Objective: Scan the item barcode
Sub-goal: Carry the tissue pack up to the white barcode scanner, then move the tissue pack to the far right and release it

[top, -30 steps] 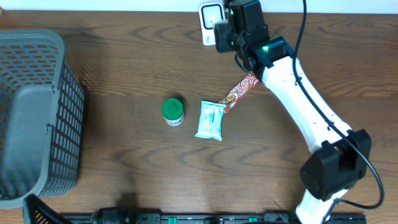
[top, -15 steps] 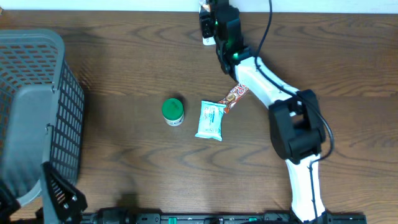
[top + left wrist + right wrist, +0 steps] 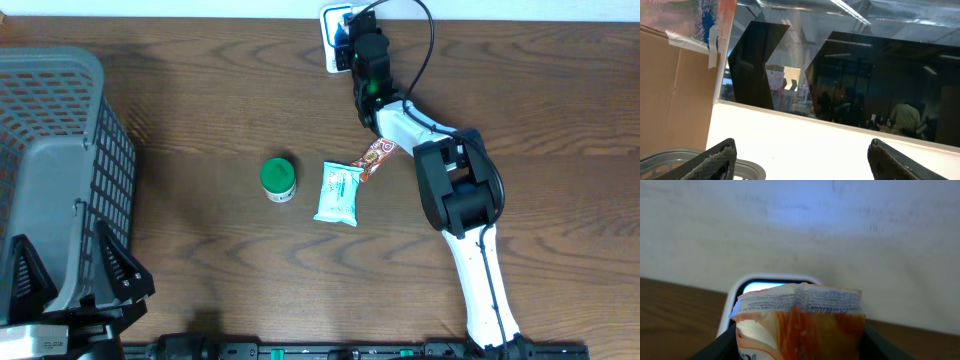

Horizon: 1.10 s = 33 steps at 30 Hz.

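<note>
Now, orange packet [image 3: 801, 322] faces the scanner [image 3: 742, 291].
At the tabletop's [image 3: 200, 100] far edge the right tool [image 3: 799, 349] clamps the orange packet just before the white scanner; the left tool [image 3: 802, 151] stands wide, holding nothing, beside the basket [image 3: 60, 150].

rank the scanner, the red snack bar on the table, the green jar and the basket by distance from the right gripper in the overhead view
From the right gripper, holding an orange packet:
1. scanner, just beside it at the back edge
2. red snack bar, mid-table beside the arm
3. green jar, further left
4. basket, far left
</note>
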Each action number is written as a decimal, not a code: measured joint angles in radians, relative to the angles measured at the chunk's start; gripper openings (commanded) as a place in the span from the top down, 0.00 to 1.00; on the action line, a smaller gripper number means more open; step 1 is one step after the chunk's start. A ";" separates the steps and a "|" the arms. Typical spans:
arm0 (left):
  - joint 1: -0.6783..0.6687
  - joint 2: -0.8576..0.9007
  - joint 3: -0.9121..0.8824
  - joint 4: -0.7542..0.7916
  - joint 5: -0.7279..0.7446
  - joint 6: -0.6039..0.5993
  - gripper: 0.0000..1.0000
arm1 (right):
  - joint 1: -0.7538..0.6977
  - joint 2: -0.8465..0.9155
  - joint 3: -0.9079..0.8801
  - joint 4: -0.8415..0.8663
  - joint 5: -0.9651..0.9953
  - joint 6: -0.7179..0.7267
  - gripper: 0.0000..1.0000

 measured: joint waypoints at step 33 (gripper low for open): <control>0.000 -0.006 -0.011 0.108 0.000 -0.003 0.16 | -0.127 -0.686 0.126 -1.698 0.162 0.155 0.55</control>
